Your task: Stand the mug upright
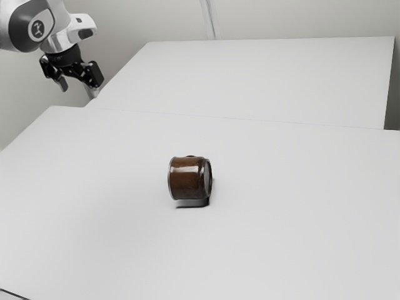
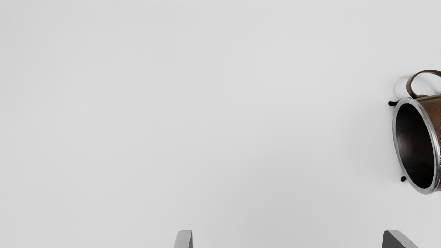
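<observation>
Lying sideways, the glossy brown mug [image 1: 186, 179] has a silvery rim [image 2: 434, 144].

Brown mug on pale counter

The mug [image 1: 186, 178] is a deep, glossy brown with pale streaks of shine; its rim [image 2: 434, 144] is silvery grey, its inside [image 2: 413, 148] near black with a soft grey sheen, and its handle [image 2: 409, 86] brown too. The counter [image 1: 94, 219] is plain whitish grey, as is the surface behind [image 1: 250, 75]. The wall [image 1: 125, 22] is a muted pale grey. White and dark grey mark the arm [image 1: 59, 37], with a pale emblem on a black round badge [image 1: 38, 29]. The tool [image 1: 79, 89] is black, its fingertips [image 2: 182, 241] grey.
</observation>
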`<state>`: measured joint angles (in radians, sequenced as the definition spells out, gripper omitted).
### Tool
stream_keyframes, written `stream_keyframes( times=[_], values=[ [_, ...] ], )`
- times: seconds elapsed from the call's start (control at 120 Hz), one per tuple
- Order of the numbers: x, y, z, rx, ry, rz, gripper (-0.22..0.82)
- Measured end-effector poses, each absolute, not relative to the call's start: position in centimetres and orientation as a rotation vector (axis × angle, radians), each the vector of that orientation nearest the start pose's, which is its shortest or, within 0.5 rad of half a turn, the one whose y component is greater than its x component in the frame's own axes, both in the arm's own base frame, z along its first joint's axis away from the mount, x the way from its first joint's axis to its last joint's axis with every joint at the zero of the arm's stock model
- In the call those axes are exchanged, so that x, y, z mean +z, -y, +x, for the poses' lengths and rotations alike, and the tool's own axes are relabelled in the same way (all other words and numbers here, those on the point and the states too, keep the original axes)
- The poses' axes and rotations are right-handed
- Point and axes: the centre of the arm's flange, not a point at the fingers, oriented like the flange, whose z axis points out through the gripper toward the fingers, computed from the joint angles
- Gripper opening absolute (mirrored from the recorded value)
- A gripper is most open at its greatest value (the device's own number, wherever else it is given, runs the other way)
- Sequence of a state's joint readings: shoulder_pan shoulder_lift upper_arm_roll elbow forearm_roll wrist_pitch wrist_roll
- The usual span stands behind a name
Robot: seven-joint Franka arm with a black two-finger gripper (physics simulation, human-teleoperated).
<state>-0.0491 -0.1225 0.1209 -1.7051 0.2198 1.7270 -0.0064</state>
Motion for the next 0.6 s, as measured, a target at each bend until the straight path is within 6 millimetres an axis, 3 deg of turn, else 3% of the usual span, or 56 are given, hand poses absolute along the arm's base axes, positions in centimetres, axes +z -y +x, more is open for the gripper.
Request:
stream_keyframes(
  times=[0.375, 0.6],
  values=[
    [63.2, -6.1, 53.1, -0.197, 0.111, -2.994, 0.6],
    [56.1, -7.3, 52.2, -0.011, 0.336, -3.313, 0.6]
  ],
)
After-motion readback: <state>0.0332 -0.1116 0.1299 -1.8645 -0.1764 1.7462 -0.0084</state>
